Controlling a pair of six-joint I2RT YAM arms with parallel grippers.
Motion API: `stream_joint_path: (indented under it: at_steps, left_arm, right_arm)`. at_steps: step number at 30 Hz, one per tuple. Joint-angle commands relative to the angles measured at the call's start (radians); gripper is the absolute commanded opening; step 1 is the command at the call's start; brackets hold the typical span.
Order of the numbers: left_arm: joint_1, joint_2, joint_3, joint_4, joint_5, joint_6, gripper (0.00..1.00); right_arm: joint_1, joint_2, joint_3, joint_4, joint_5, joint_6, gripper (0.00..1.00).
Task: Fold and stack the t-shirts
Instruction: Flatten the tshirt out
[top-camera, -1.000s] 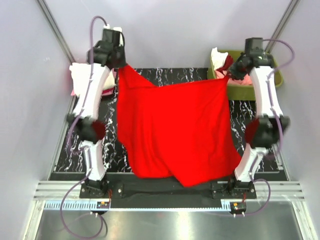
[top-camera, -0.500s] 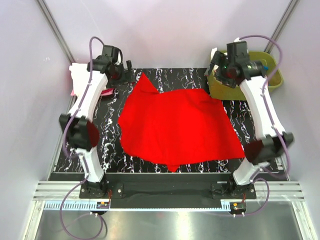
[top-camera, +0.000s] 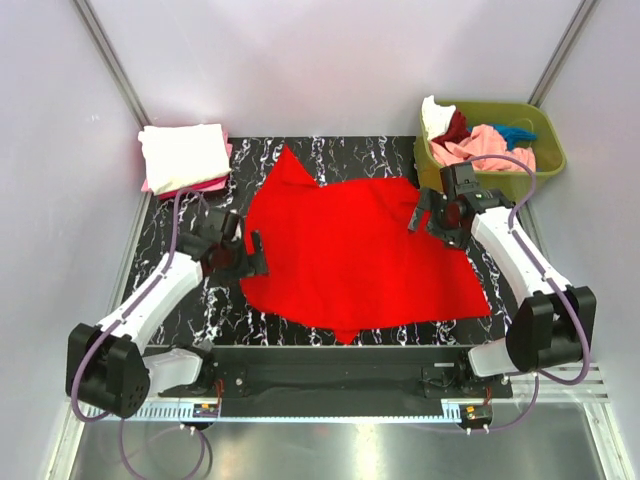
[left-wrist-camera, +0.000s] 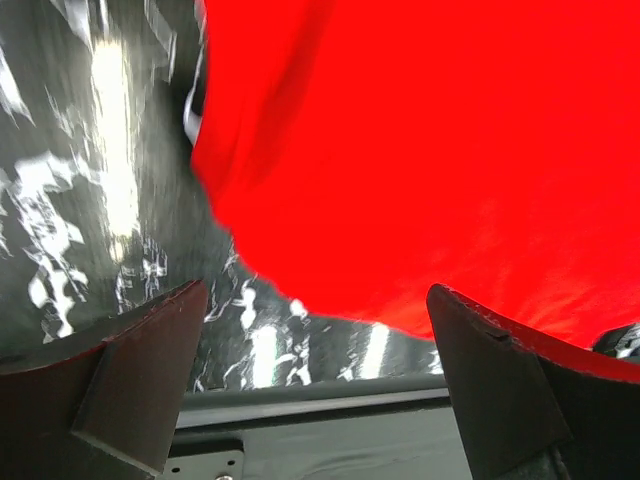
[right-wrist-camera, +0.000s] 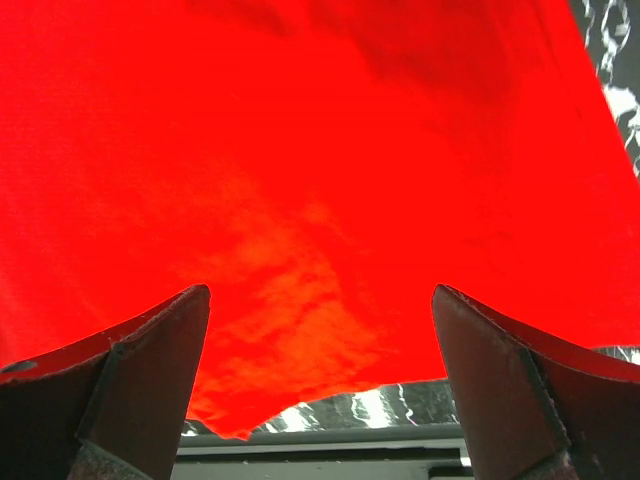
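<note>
A bright red t-shirt (top-camera: 360, 250) lies spread out flat on the black marbled table (top-camera: 350, 150). My left gripper (top-camera: 252, 255) hovers low at the shirt's left edge, open and holding nothing. In the left wrist view the red t-shirt (left-wrist-camera: 430, 150) fills the upper right, and the left gripper (left-wrist-camera: 315, 370) frames bare table. My right gripper (top-camera: 425, 222) is over the shirt's right part, open and empty. The right wrist view looks down on the red t-shirt (right-wrist-camera: 300, 150) between the wide fingers of the right gripper (right-wrist-camera: 320, 370).
At the back left corner lies a folded stack (top-camera: 185, 155), a cream-white shirt on top of pink ones. An olive-green bin (top-camera: 545, 150) at the back right holds cream, dark red, pink and teal shirts. The table's front rail (left-wrist-camera: 320, 400) runs just below the red shirt.
Both grippers opened and let go of the red shirt, which dropped flat onto the table. Both arms came down from the far side to the shirt's left and right parts.
</note>
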Motion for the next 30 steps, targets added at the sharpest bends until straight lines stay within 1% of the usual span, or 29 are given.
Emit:
stream_joint_path:
  at_steps: [1,3,5,6,8,9,10,11,12,13,14,16,17,18,20,21,23,24,25,27,28,29,30]
  left_arm:
    - [0.0,-0.101,-0.115,0.179,0.047,-0.067,0.99]
    - [0.011,-0.097,-0.137,0.22,0.047,-0.058,0.99]
    - [0.031,-0.071,-0.123,0.254,0.058,-0.032,0.99]
    - [0.05,-0.028,-0.099,0.268,0.062,-0.018,0.99]
    - [0.074,0.036,-0.045,0.276,0.074,0.005,0.99]
    - [0.074,0.099,-0.03,0.28,0.088,0.009,0.99]
    - [0.074,0.124,-0.017,0.289,0.114,0.008,0.99]
    - [0.072,0.142,-0.016,0.311,0.136,-0.003,0.99]
    - [0.063,0.162,-0.039,0.367,0.156,-0.021,0.99]
    - [0.052,0.172,-0.051,0.398,0.183,-0.048,0.99]
    - [0.037,0.184,-0.059,0.423,0.183,-0.055,0.99]
    - [-0.004,0.238,-0.045,0.397,0.133,-0.061,0.99]
    - [-0.012,0.254,-0.04,0.382,0.128,-0.061,0.99]
    - [-0.02,0.285,-0.045,0.377,0.124,-0.063,0.99]
    - [-0.025,0.305,-0.065,0.383,0.117,-0.067,0.98]
    - [-0.028,0.317,-0.069,0.383,0.114,-0.07,0.91]
    - [-0.032,0.325,-0.082,0.384,0.105,-0.075,0.84]
    - [-0.04,0.328,-0.086,0.384,0.105,-0.078,0.8]
    - [-0.044,0.325,-0.091,0.383,0.105,-0.081,0.73]
    - [-0.066,0.307,-0.108,0.371,0.096,-0.087,0.65]
    - [-0.074,0.295,-0.117,0.359,0.079,-0.096,0.55]
    - [-0.08,0.282,-0.14,0.34,0.073,-0.102,0.47]
    - [-0.093,0.244,-0.155,0.335,0.07,-0.11,0.41]
  right_arm:
    - [0.0,-0.049,-0.04,0.092,-0.015,-0.024,1.0]
    - [0.0,-0.005,-0.011,0.115,-0.027,-0.026,1.0]
    - [0.0,0.05,0.043,0.116,-0.024,-0.035,0.98]
    - [0.0,0.119,0.113,0.118,-0.017,-0.049,0.97]
    - [0.0,0.206,0.198,0.1,0.019,-0.069,0.93]
    - [0.0,0.255,0.291,0.059,0.026,-0.075,0.92]
    - [-0.001,0.358,0.337,0.041,0.037,-0.081,0.92]
    - [0.0,0.404,0.379,0.025,0.039,-0.08,0.91]
    - [0.0,0.481,0.441,0.002,0.04,-0.069,0.9]
    - [0.0,0.509,0.46,-0.002,0.034,-0.061,0.89]
    - [0.003,0.526,0.468,-0.003,0.033,-0.052,0.89]
    - [0.005,0.532,0.433,0.02,0.03,-0.017,0.87]
    - [0.003,0.524,0.402,0.04,0.02,-0.009,0.86]
    - [0.005,0.508,0.337,0.075,0.011,0.002,0.84]
    - [0.006,0.497,0.281,0.093,-0.009,0.005,0.83]
    - [0.006,0.483,0.229,0.112,-0.015,0.006,0.82]
    - [0.009,0.466,0.172,0.135,-0.027,0.006,0.79]
    - [0.009,0.446,0.114,0.159,-0.027,0.006,0.78]
    - [0.014,0.434,0.085,0.169,-0.067,0.009,0.78]
    - [0.02,0.399,0.001,0.196,-0.095,0.02,0.77]
    - [0.029,0.382,-0.032,0.207,-0.13,0.026,0.77]
    - [0.037,0.366,-0.065,0.218,-0.145,0.034,0.76]
    - [0.043,0.327,-0.133,0.242,-0.162,0.052,0.75]
